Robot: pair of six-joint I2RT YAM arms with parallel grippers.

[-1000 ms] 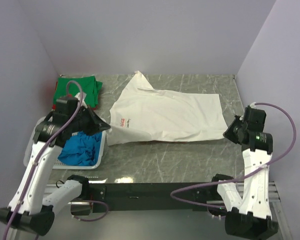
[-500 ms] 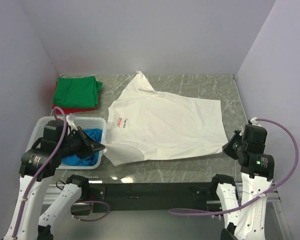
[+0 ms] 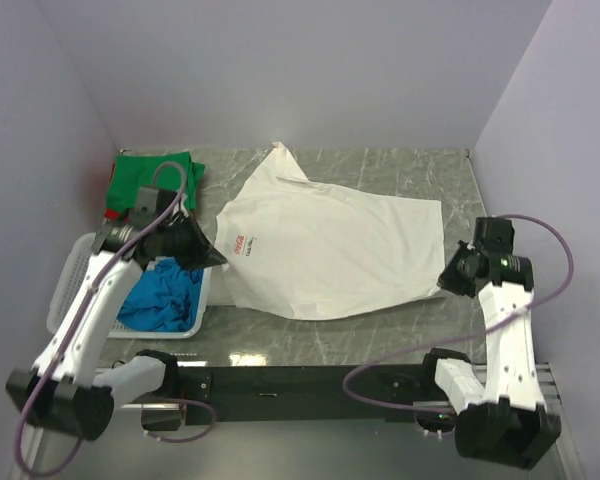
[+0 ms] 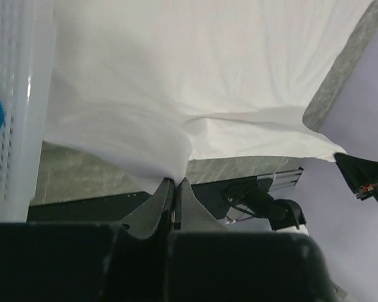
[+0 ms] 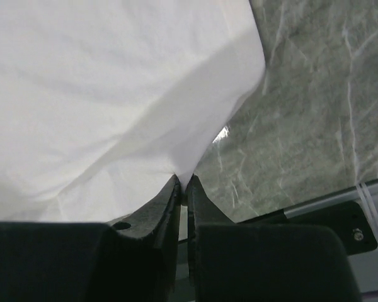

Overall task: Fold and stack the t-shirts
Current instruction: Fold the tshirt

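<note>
From above, the large white cloth t-shirt with the small red script logo [image 3: 330, 250] lies spread across the middle of the grey marbled surface [image 3: 380, 335]. Its near hem is lifted at both corners: your left tool [image 3: 212, 258] has the corner next to the basket, and your right tool [image 3: 448, 278] has the corner toward the right edge. Expect the cloth to be light, limp and quick to sag between the two holds. Gripping right at the hem corners and pulling taut looks like the best way to carry a fold. At the far left a folded green t-shirt [image 3: 155, 178] sits on a folded red t-shirt [image 3: 111, 188], which shows only as a sliver. The white plastic lattice basket [image 3: 64, 288] at the near left holds a crumpled bright blue t-shirt [image 3: 165, 295] and nothing else that you can make out. In the left wrist view the two fingers are pressed together on a bunched fold of the white t-shirt. The fabric fans away from them, and the basket wall is just beside it on the left. In the right wrist view the fingers likewise pinch a pointed tuck of the white t-shirt's edge, with bare surface to the right. That bite looks thin, so a jerk could slip it free.
</note>
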